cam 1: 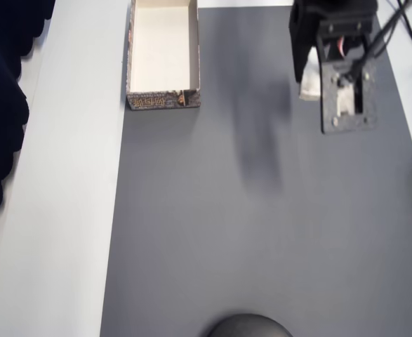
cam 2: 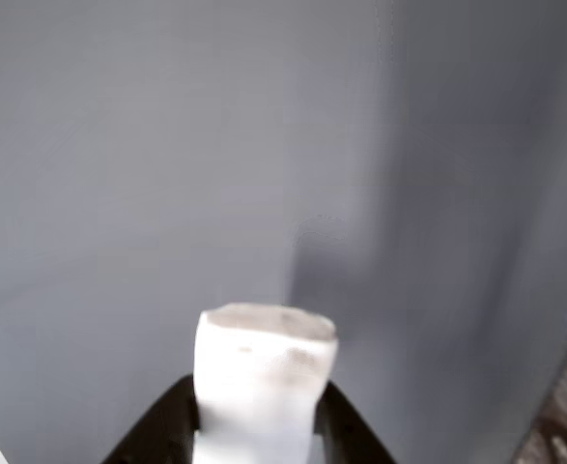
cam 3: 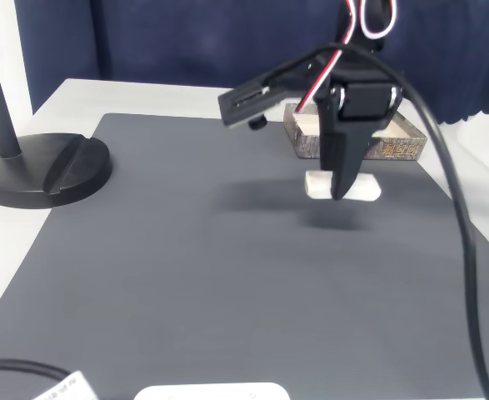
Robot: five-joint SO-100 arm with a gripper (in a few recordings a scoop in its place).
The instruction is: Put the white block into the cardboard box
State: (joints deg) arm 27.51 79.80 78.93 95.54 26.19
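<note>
The robot is partway through carrying the white block [cam 3: 344, 187] to the cardboard box [cam 1: 162, 50]. The gripper [cam 3: 341, 190] holds the block crosswise, lifted above the dark grey mat [cam 3: 186, 250], with a shadow on the mat beneath it. In the wrist view, the two black fingers [cam 2: 162, 430] press against both sides of the block [cam 2: 262, 382], closed just to its width. In the overhead view the box sits open at the mat's far edge, well apart from the gripper [cam 1: 309, 84], to its left. Next, the arm likely needs to swing the block across until it hangs over the box's pale interior, then let go.
</note>
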